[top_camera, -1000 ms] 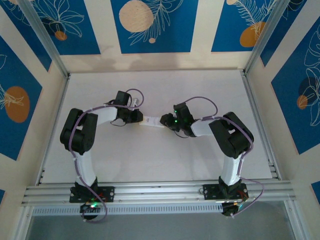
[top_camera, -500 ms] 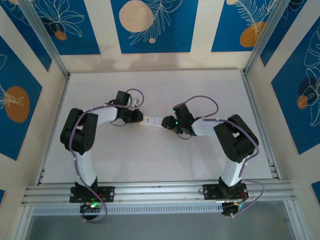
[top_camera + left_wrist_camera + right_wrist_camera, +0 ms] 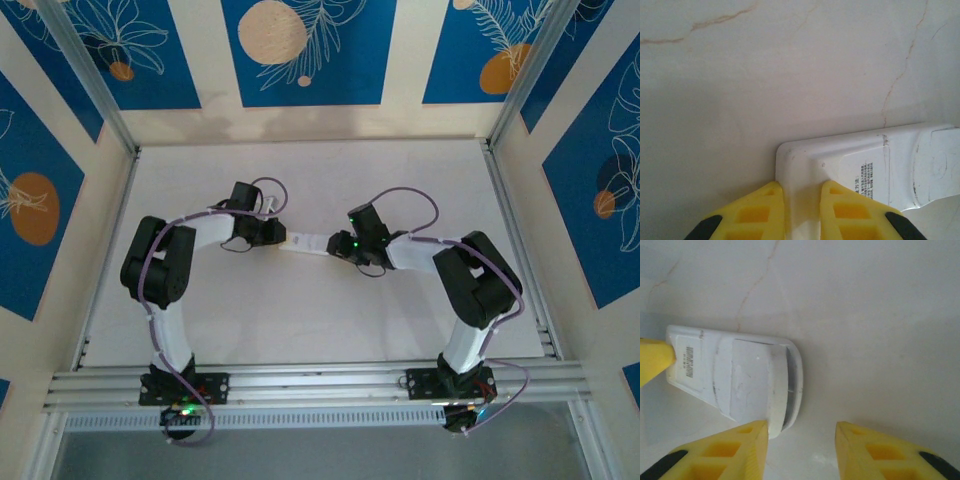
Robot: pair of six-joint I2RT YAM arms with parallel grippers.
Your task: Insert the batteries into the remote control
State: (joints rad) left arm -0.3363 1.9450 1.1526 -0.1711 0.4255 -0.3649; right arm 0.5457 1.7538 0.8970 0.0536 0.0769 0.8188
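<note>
The white remote control [image 3: 305, 243] lies back-up on the table between my two grippers. My left gripper [image 3: 801, 187] is shut on one end of the remote control [image 3: 875, 170], beside its printed label. At the other end, my right gripper [image 3: 801, 427] is open. Its left finger [image 3: 747, 440] touches the corner of the remote control [image 3: 740, 380], and only bare table lies between the fingers. The back cover panel [image 3: 755, 380] sits on the remote with a dark slot showing past its end. The batteries are out of view.
The pale marbled table [image 3: 300, 180] stretches around the remote. Metal frame rails [image 3: 320, 380] run along the near edge and posts stand at both sides. A yellow finger of the left gripper [image 3: 652, 360] shows at the left edge of the right wrist view.
The right arm's elbow has swung to the right and its gripper has shifted slightly right at the remote's end. The left arm and the remote have stayed still.
</note>
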